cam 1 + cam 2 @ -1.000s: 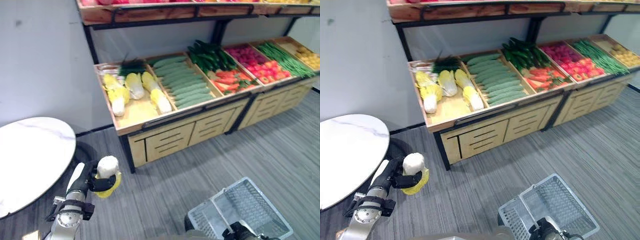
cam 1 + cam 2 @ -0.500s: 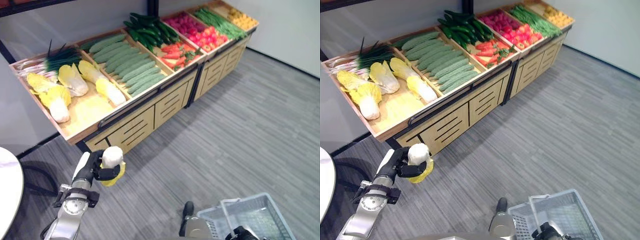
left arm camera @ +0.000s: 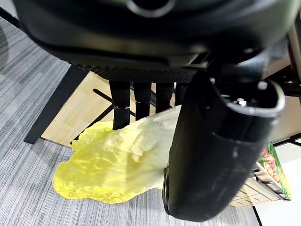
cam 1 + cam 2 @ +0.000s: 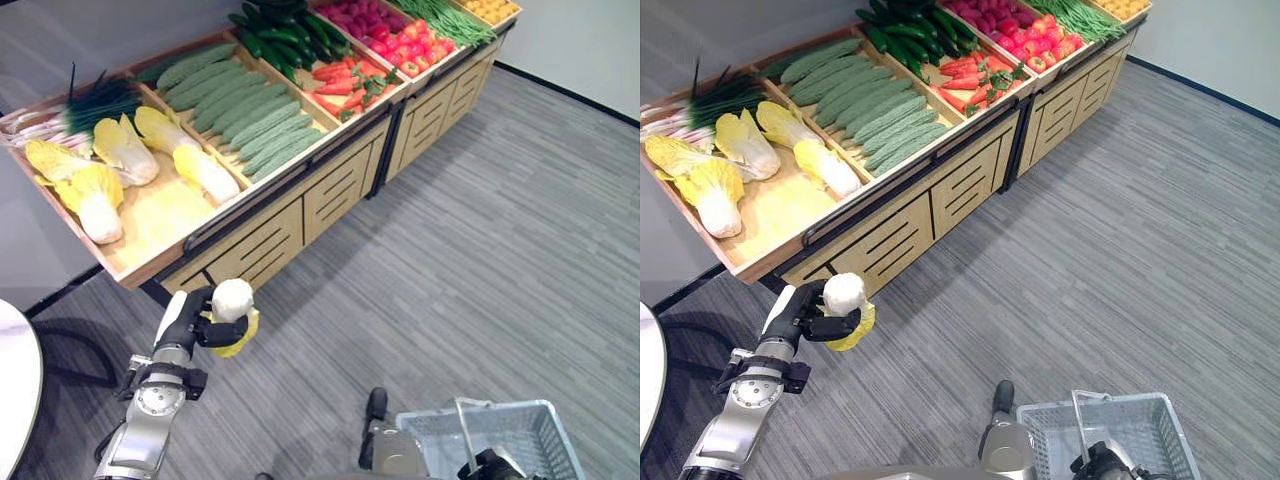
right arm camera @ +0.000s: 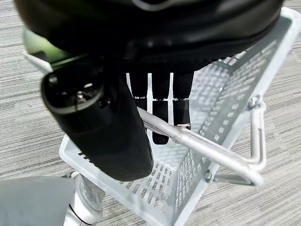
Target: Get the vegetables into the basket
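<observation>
Cabbage point(image 4: 232, 312), white at the stem and yellow at the leaves, sits in the left hand point(image 4: 190, 325) in the left eye view, held above the grey floor point(image 4: 480, 260) just in front of the wooden produce stand point(image 4: 300, 205); the stem end points up and the leaves hang below the curled fingers. At the lower right of that view the pale grey plastic basket point(image 4: 500, 445) hangs by its handle from the right hand point(image 4: 490, 466), well apart from the cabbage. From the left wrist, the thumb point(image 3: 211, 155) and fingers point(image 3: 141, 94) wrap the cabbage's pale body, its yellow leaves spilling out past them over the floor. From the right wrist, the fingers point(image 5: 160, 108) are curled round the basket's metal handle point(image 5: 207, 148), the mesh basket hanging below them.
</observation>
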Robot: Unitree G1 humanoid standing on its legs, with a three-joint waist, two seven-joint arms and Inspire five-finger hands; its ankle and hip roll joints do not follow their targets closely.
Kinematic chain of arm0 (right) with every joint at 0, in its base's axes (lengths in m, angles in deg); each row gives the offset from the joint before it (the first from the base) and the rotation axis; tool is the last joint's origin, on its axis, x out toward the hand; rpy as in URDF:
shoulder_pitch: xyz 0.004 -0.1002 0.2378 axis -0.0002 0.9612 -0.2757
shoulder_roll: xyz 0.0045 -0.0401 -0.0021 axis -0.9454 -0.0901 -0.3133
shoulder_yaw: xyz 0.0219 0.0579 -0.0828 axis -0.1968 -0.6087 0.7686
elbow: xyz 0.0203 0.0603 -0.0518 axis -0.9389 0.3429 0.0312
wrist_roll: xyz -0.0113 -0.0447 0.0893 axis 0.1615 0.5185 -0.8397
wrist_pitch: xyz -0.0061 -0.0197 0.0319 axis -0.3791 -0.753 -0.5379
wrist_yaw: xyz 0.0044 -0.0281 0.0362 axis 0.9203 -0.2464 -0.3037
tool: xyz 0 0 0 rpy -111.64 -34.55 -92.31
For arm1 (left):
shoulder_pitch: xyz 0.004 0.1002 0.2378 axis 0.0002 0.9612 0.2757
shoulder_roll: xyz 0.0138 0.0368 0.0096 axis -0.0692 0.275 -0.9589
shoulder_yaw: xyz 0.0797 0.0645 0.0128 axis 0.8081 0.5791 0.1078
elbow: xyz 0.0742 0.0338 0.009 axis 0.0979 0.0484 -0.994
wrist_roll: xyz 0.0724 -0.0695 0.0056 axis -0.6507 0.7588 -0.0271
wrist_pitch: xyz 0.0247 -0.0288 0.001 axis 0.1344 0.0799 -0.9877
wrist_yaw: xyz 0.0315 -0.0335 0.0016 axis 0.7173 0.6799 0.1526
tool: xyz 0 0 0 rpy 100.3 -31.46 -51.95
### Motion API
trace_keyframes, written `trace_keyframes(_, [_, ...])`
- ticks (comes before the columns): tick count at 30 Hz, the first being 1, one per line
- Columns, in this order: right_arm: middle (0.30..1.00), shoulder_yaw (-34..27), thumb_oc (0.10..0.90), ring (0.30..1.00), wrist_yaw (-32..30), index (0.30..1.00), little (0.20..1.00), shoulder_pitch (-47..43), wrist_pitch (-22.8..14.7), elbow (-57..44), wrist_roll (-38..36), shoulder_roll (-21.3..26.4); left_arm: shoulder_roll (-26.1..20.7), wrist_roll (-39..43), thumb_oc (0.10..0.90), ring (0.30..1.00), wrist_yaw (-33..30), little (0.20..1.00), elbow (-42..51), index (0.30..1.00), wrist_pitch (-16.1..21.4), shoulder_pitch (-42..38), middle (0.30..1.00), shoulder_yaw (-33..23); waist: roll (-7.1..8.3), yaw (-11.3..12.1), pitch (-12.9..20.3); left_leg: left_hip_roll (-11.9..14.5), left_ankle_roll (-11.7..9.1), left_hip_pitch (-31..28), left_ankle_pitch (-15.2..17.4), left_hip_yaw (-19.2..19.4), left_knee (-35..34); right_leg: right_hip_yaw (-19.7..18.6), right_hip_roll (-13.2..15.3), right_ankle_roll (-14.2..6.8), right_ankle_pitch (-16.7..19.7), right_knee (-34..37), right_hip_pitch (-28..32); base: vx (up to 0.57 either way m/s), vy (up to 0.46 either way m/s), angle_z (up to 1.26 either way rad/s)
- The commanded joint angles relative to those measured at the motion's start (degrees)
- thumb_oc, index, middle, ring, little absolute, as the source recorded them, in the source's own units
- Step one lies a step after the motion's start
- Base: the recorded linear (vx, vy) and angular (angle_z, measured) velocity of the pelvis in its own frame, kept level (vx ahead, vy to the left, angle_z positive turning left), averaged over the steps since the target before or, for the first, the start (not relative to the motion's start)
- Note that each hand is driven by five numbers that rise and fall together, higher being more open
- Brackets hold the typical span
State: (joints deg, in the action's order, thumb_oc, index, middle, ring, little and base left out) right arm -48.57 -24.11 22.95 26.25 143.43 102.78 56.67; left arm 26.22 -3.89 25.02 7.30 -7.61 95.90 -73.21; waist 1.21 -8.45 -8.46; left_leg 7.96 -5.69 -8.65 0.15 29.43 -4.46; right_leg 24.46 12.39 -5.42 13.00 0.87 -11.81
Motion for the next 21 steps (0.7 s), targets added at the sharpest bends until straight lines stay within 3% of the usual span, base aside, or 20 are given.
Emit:
trace_keyframes(1, [0.3,0.8,0.4,0.3,-1.1,0.3,0.3,-2.8,-2.0,0.2,-1.0,0.5,-1.2,2.1,0.4,0.3,-2.5,0.3,7.2,0.3,5.2,-3.8,0.3,0.3,-0.8,1.8,1.1,1.6,-2.6,2.3,2.0,-9.3,11.4,-1.9,-1.3,-3.8,-5.5,-3.8,0.8,0.17,-0.298,-0.03])
trace_keyframes(5, [0.3,0.9,0.4,0.3,-1.5,0.3,0.3,-2.8,-2.3,2.5,-1.9,1.3,-1.0,3.9,0.4,0.3,-2.8,0.3,7.4,0.3,5.2,-4.8,0.3,1.1,-0.64,3.6,-1.7,6.5,-5.5,11.8,-8.2,-15.9,29.6,-1.6,-5.5,0.9,-9.3,-2.0,4.5,0.09,-0.313,0.05])
trace_keyframes(6, [0.3,1.0,0.4,0.3,-1.8,0.3,0.3,-3.0,-2.3,3.2,-2.4,1.6,-0.8,4.8,0.4,0.3,-3.2,0.3,7.7,0.3,5.4,-5.4,0.3,1.4,0.52,4.8,-3.3,5.1,-4.8,15.1,-9.1,-19.4,33.5,-2.4,-6.2,1.8,-10.2,-1.2,5.8,0.1,-0.262,-0.21])
trace_keyframes(8, [0.3,1.1,0.4,0.3,-1.9,0.3,0.3,-3.3,-2.1,3.4,-2.5,1.6,-0.7,4.9,0.4,0.3,-3.6,0.3,7.6,0.3,5.3,-5.5,0.3,1.4,1.28,4.9,-3.5,3.8,-3.8,17.8,-8.7,-21.0,33.3,-2.8,-5.7,1.7,-10.4,-0.7,6.0,0.09,-0.093,-0.4])
trace_keyframes(9, [0.3,1.3,0.4,0.3,-1.8,0.3,0.3,-3.6,-2.0,3.5,-2.5,1.6,-0.5,4.8,0.4,0.3,-3.8,0.3,7.6,0.3,5.1,-5.6,0.3,1.3,1.46,5.2,-3.7,3.5,-2.9,20.0,-7.2,-21.4,31.8,-3.6,-5.7,1.2,-10.6,-0.1,6.7,0.18,0.041,-0.37])
trace_keyframes(11, [0.3,1.4,0.4,0.3,-2.5,0.3,0.3,-4.3,-2.1,3.3,-3.2,2.1,-0.3,4.6,0.4,0.3,-4.6,0.3,7.4,0.3,5.3,-5.6,0.3,0.9,1.36,6.7,-3.6,4.0,-2.2,24.4,-5.1,-23.0,16.7,-7.2,-5.9,-1.1,-11.2,1.5,8.6,0.42,0.239,-0.26])
trace_keyframes(12, [0.3,2.2,0.4,0.3,-2.9,0.3,0.3,-4.8,-2.2,2.8,-2.9,2.4,0.1,4.7,0.4,0.3,-5.5,0.3,7.2,0.3,5.9,-5.8,0.3,0.9,0.62,8.5,-4.0,3.1,-3.1,25.1,-10.8,-27.9,6.5,-10.2,-6.6,-1.6,-11.4,2.2,9.4,0.42,0.313,-0.5])
trace_keyframes(14, [0.3,3.4,0.4,0.3,-3.2,0.3,0.3,-6.2,-2.6,2.9,-2.8,2.5,0.0,4.7,0.4,0.3,-6.4,0.3,6.7,0.3,6.5,-6.4,0.3,1.4,0.09,9.5,-4.5,1.8,-4.7,25.9,-13.2,-33.7,2.6,-13.7,-7.1,-1.9,-11.9,2.4,10.3,0.26,0.184,-1.34])
trace_keyframes(15, [0.3,4.0,0.4,0.3,-3.2,0.3,0.3,-6.9,-2.7,3.3,-2.8,2.3,-0.2,4.6,0.4,0.3,-6.7,0.3,6.7,0.3,6.6,-6.4,0.3,1.3,-0.14,9.5,-4.7,1.7,-4.9,25.5,-13.3,-34.4,2.0,-15.7,-7.3,-2.0,-12.3,2.3,10.8,0.15,0.142,-1.5])
trace_keyframes(17, [0.3,4.2,0.4,0.3,-3.1,0.3,0.3,-7.2,-2.9,3.3,-2.9,2.1,-0.5,4.5,0.4,0.3,-6.9,0.3,6.9,0.3,6.6,-6.2,0.3,1.1,-0.14,9.5,-4.8,1.5,-4.7,24.7,-12.4,-34.4,2.8,-17.3,-7.4,-2.0,-12.6,2.1,11.1,0.1,0.127,-1.3])
trace_keyframes(18, [0.3,4.4,0.4,0.3,-3.0,0.3,0.3,-7.4,-3.1,3.4,-3.0,1.6,-0.6,4.6,0.4,0.3,-6.9,0.3,7.5,0.3,6.7,-5.4,0.3,0.6,-0.13,9.0,-4.1,1.5,-3.8,23.2,-10.4,-34.0,3.7,-19.5,-7.4,-2.3,-13.2,1.9,11.3,0.13,0.215,-1.54])
trace_keyframes(21, [0.3,3.5,0.4,0.3,-3.0,0.3,0.3,-6.9,-3.1,3.1,-3.8,0.8,-1.2,4.6,0.4,0.3,-7.0,0.3,7.9,0.3,6.7,-5.3,0.3,0.6,0.88,8.5,-3.5,0.6,-2.1,22.5,-7.9,-31.9,6.1,-21.7,-5.1,-3.2,-13.5,1.4,12.3,0.2,0.254,-0.86])
